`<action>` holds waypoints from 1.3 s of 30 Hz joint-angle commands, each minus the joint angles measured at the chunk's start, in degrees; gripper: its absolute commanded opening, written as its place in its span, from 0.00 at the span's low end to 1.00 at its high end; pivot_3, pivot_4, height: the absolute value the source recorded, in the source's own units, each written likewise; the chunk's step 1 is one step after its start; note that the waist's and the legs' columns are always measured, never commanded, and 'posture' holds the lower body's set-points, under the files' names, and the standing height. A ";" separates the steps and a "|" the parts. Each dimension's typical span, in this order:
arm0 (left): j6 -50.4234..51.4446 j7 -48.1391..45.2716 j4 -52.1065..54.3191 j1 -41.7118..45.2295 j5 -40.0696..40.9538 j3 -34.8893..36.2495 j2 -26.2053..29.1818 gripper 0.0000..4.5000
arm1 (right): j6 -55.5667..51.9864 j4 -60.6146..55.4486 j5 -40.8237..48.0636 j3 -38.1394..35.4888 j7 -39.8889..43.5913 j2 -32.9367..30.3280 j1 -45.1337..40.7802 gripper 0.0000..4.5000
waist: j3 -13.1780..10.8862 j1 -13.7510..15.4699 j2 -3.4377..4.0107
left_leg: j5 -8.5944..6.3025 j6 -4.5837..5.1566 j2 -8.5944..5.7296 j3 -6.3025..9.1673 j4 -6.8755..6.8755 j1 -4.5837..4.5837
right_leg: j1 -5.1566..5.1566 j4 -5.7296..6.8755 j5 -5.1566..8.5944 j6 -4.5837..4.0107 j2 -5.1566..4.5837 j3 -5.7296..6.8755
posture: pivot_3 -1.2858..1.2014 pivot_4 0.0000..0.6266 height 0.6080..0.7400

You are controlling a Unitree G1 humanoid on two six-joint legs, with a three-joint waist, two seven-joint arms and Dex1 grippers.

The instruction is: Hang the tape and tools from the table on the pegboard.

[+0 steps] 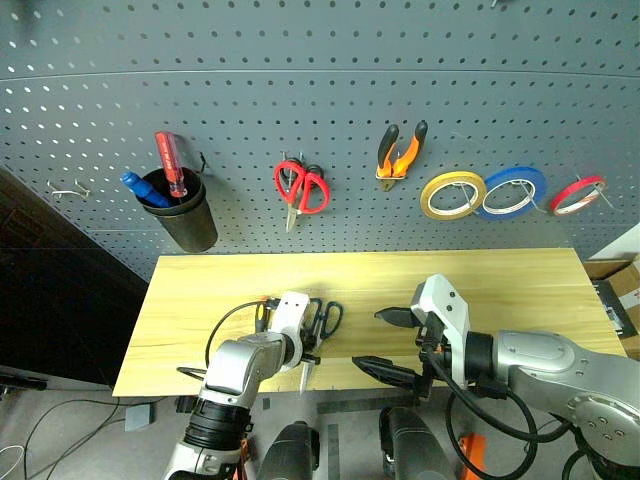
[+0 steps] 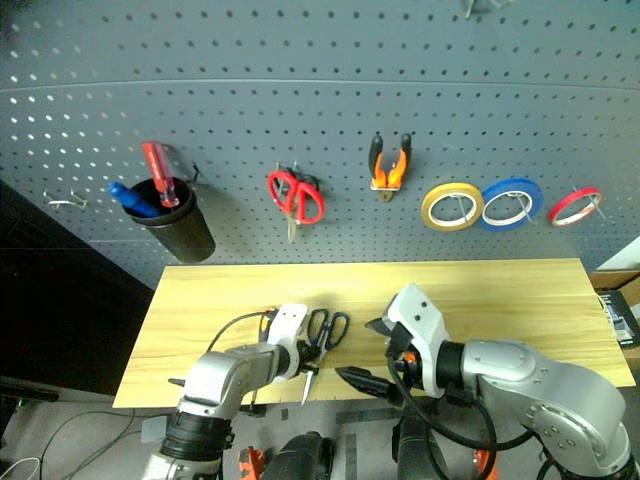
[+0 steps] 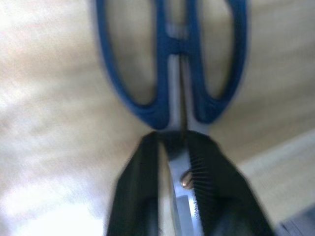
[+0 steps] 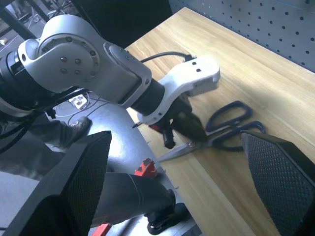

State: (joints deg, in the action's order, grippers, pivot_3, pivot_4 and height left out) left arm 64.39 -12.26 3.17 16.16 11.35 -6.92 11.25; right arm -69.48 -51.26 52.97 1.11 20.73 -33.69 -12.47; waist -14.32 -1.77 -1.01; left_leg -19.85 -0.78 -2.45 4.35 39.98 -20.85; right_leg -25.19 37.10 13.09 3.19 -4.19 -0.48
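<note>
The long scissors (image 1: 325, 318) with dark blue handles lie near the front edge of the table (image 1: 520, 285), blade tip past the edge. My left gripper (image 3: 172, 142) is shut on the scissors at the blade pivot, handles pointing away from it; the right wrist view shows the same grip (image 4: 189, 132). My right gripper (image 1: 392, 343) hangs open just right of the scissors, holding nothing. On the pegboard (image 1: 300, 80) hang the thin red tape (image 1: 577, 195) at far right and the orange-and-black pliers (image 1: 400, 152) near the middle.
Also on the pegboard are red-handled scissors (image 1: 301, 187), a yellow roll (image 1: 452, 196), a blue roll (image 1: 514, 192) and a black cup (image 1: 185, 215) holding a red-handled screwdriver (image 1: 170, 163). An empty metal hook (image 1: 68, 189) sits at far left.
</note>
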 commanded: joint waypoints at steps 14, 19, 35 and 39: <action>-11.89 -12.14 8.93 -5.69 4.57 3.39 8.07 0.03 | 14.66 -3.18 -12.41 4.62 0.04 -2.80 3.91 1.00 | -0.01 -0.05 -0.01 | -0.01 -0.01 0.02 0.00 -0.02 -0.07 | -0.08 -0.08 0.00 0.00 -0.11 0.01 | 0.48 0.40 1.00; -18.30 -16.36 19.18 -12.62 7.68 7.21 10.68 0.03 | 15.21 -4.11 -10.47 3.99 0.40 -1.88 4.88 1.00 | -0.01 -0.16 -0.01 | -0.02 -0.02 0.06 0.00 -0.06 -0.07 | -0.08 -0.12 0.00 0.00 -0.16 -0.01 | 0.49 0.39 1.00; -51.27 -15.10 31.80 -19.50 -1.10 12.03 15.28 0.03 | 21.99 -3.90 -8.53 -0.91 1.62 -0.95 5.77 1.00 | 0.01 0.42 -0.04 | -0.03 0.00 0.04 0.02 -0.06 -0.08 | -0.01 -0.16 0.00 0.00 -0.11 0.04 | 0.52 0.36 1.00; -50.67 -14.16 30.83 -15.79 -0.74 11.91 14.78 0.03 | 23.21 -2.68 -8.49 -1.95 2.08 -1.39 5.46 1.00 | 0.02 0.48 -0.05 | -0.02 0.00 0.05 0.03 -0.06 -0.08 | -0.03 -0.13 0.00 0.00 0.02 0.06 | 0.52 0.35 1.00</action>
State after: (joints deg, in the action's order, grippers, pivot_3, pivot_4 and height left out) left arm 14.48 -27.18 31.94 -0.67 10.10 4.02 26.46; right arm -47.93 -52.34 43.95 0.67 22.27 -34.96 -6.45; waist -14.29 -1.29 -1.06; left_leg -19.87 -0.78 -2.41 4.38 39.92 -20.93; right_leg -25.20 36.98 13.09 3.19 -4.15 -0.42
